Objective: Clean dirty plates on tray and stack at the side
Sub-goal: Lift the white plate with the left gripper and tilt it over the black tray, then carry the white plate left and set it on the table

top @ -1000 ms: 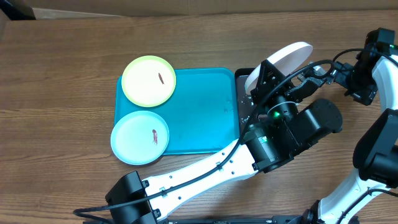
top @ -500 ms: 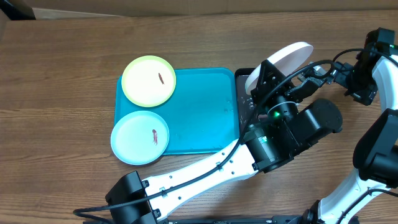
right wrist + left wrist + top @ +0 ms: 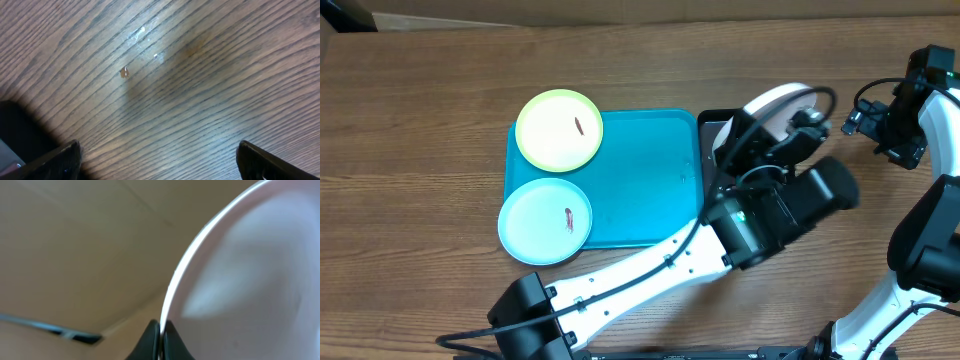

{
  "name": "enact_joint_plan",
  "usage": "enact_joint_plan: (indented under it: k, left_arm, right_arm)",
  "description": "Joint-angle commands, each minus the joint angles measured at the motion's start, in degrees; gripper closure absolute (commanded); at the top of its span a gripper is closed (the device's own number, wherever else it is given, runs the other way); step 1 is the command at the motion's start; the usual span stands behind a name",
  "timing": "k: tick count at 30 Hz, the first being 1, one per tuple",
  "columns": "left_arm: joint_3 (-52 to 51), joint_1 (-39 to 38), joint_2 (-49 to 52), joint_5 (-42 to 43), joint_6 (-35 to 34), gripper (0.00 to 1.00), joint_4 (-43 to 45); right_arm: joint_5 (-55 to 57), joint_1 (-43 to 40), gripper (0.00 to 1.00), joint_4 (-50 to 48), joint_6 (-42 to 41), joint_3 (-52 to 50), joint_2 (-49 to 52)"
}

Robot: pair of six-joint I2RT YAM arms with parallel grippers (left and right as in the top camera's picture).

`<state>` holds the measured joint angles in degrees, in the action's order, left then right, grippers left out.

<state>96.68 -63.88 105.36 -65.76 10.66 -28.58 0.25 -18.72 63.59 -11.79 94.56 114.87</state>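
The turquoise tray (image 3: 640, 175) lies mid-table. The pale yellow plate (image 3: 558, 130) rests on its far left corner and the light blue plate (image 3: 545, 222) on its near left corner, each with a reddish smear. My left gripper (image 3: 161, 340) is shut on the rim of the white plate (image 3: 775, 103) and holds it tilted above the black tray. In the left wrist view the white plate (image 3: 250, 280) fills the right half. My right gripper (image 3: 160, 160) is open and empty over bare wood at the far right (image 3: 880, 125).
A glossy black tray (image 3: 712, 135) sits against the right side of the turquoise tray, mostly hidden under my left arm. Small drops or crumbs (image 3: 124, 72) lie on the wood under my right gripper. A cardboard box edge shows at the back left.
My left gripper has tipped and lowered the white plate toward the black tray. The right gripper has not moved.
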Motion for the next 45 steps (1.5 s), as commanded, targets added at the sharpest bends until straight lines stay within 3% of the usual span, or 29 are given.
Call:
enact_joint_plan:
  k: [1, 7, 15, 19, 24, 31, 34, 36, 40, 45]
  left_arm:
    - [1.03, 3.91, 0.07, 17.35, -19.98, 0.96, -6.71]
    - [0.74, 13.97, 0.31, 45.81, -36.02, 0.96, -15.26]
    - [0.74, 37.35, 0.31, 90.07, -36.39, 0.96, -17.55]
    - [0.74, 50.05, 0.31, 101.53, -36.39, 0.96, -19.37]
    - [0.74, 64.92, 0.31, 100.54, -36.33, 0.96, -25.44]
    - [0.74, 83.58, 0.31, 92.32, -36.0, 0.96, -29.92]
    - [0.74, 90.36, 0.31, 86.4, -36.0, 0.96, -30.51]
    - [0.7, 94.86, 0.31, 77.88, -36.22, 0.96, -30.95]
    - [0.44, 99.21, 0.31, 61.35, -39.69, 0.96, -30.97]
    - [-0.57, 100.39, 0.39, 57.83, -40.5, 0.96, -28.3]
  right_arm:
    - [0.11, -0.15, 0.0, -0.26, -0.24, 1.07, -0.42]
    - [0.11, -0.15, 0.0, -0.26, -0.24, 1.07, -0.42]
    - [0.11, -0.15, 0.0, -0.26, -0.24, 1.07, -0.42]
    - [0.11, -0.15, 0.0, -0.26, -0.24, 1.07, -0.42]
    - [0.11, -0.15, 0.0, -0.26, -0.24, 1.07, -0.42]
    - [0.11, -0.15, 0.0, -0.26, -0.24, 1.07, -0.42]
    - [0.11, -0.15, 0.0, -0.26, -0.24, 1.07, -0.42]
    - [0.11, -0.15, 0.0, -0.26, -0.24, 1.07, -0.42]
    - [0.11, -0.15, 0.0, -0.26, -0.24, 1.07, -0.42]
    - [0.11, -0.15, 0.0, -0.26, -0.24, 1.07, -0.42]
